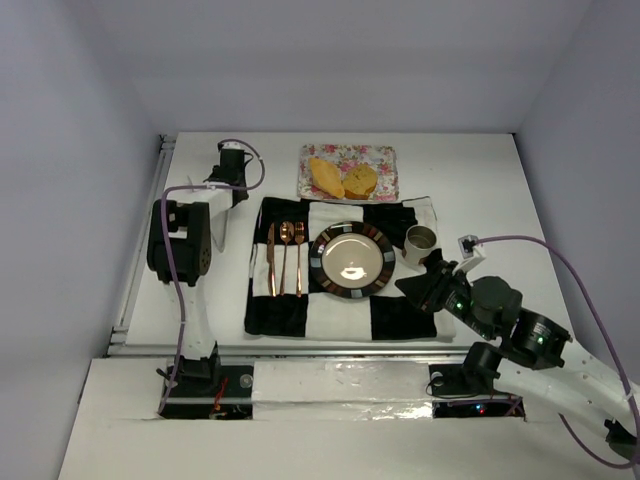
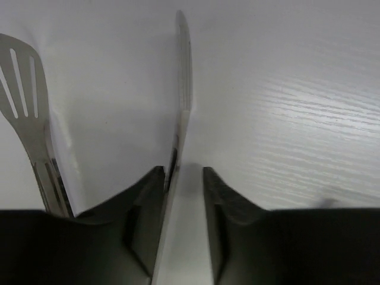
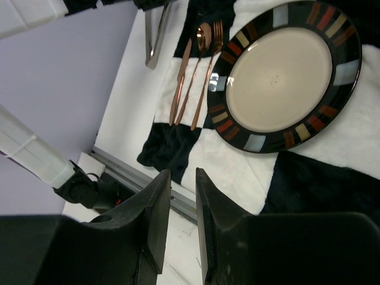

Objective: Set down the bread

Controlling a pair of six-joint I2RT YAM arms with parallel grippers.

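the bread is on a flowery tray [image 1: 384, 158] at the far side of the white table [image 1: 480, 190]. there are two pieces, just beside each other. the long yellow bread [image 1: 326, 176] is on the left. the short brown bread [image 1: 361, 180] is on the right.

just in front of the tray lies a black and white cloth [image 1: 270, 310] [image 3: 320, 190]. a round plate [image 1: 322, 262] [image 3: 267, 139] with a stripy rim is in the middle of the cloth. a knife [image 1: 271, 258] [image 3: 180, 83], a spoon [image 1: 285, 255] [image 3: 199, 65] and a fork [image 1: 299, 255] [image 3: 208, 77] lie in a row on the cloth, left of the plate. a cup [image 1: 420, 243] stands just right of the plate, at the edge of the cloth.

metal tongs [image 1: 221, 226] [image 2: 183, 71] [image 3: 155, 35] lie on the bare table, left of the cloth. the left gripper [image 1: 226, 198] [image 2: 183, 172] is down at them. one arm of the tongs goes between its fingers. that arm is right up against one finger, and you can see a gap to the other finger. so the fingers are apart and not squeezing. the other arm of the tongs, the one with long holes, is outside the fingers.

the right gripper [image 1: 405, 285] [image 3: 183, 172] is over the near right part of the cloth, close to the cup. it is well apart from the bread. its fingers are only a little apart, and nothing is between them.
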